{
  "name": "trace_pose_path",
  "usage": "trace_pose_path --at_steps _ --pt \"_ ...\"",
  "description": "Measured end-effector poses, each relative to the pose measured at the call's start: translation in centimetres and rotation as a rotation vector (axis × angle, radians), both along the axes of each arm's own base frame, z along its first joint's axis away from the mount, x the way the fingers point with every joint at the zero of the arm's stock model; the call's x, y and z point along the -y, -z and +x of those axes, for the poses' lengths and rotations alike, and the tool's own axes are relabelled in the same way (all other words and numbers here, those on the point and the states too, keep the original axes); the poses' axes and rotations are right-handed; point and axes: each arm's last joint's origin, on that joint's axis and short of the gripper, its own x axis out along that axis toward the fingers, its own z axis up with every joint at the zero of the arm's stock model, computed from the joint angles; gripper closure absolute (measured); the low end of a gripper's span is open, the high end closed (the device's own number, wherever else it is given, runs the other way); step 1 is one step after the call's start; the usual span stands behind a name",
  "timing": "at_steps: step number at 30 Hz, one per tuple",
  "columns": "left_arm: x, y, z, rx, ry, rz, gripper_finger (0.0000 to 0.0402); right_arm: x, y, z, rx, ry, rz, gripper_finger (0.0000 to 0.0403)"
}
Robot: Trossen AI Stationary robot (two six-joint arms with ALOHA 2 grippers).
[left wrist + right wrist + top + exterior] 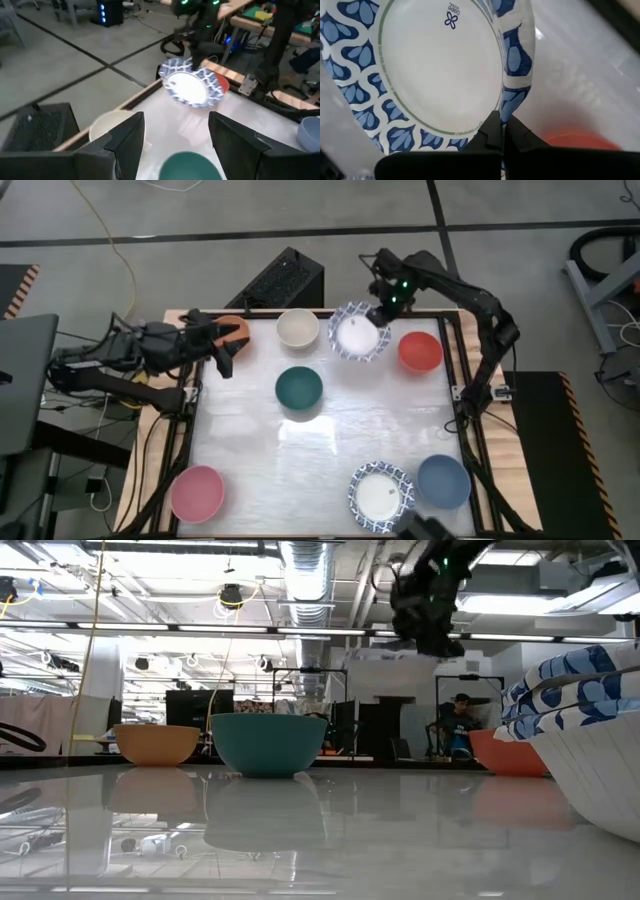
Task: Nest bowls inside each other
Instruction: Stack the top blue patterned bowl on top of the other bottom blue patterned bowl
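Patterned bowl (358, 333): lifted and tilted at the tabletop's (330, 440) far edge, between cream bowl (297, 327) and red bowl (420, 351), rim pinched by right claw (381, 315). Left claw (226, 346): spread, empty, beside orange bowl (236, 326).

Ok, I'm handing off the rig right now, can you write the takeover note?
Right gripper: shut on the rim of a patterned bowl, tilted and lifted at the table's far edge, between the cream bowl and red bowl.
Left gripper: open, empty, beside the orange bowl.
Green bowl centre; pink bowl, second patterned bowl and blue bowl near edge.
The other bowls all sit separately; the nesting remains.
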Motion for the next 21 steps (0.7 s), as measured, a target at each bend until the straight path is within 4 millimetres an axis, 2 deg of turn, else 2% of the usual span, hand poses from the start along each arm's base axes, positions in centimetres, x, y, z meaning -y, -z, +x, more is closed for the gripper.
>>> trace_pose_path --at_steps 5,8,15,21 --pt "0.0 1.1 -0.6 0.018 -0.018 -0.050 0.0191 -6.8 -2.6 0.4 0.047 -0.178 -0.032 0.0395" --pt "0.0 1.0 -1.0 0.041 -0.021 -0.062 0.0191 -11.6 -3.2 -0.3 0.069 -0.257 -0.016 0.0395" --pt "0.0 0.9 -1.1 0.045 -0.023 -0.061 0.0191 -21.7 -2.3 -2.5 0.134 -0.234 0.053 0.0395" --pt "-0.1 0.9 -1.1 0.045 -0.024 -0.061 0.0191 -27.8 -0.5 -3.4 0.142 -0.188 0.081 0.0395"
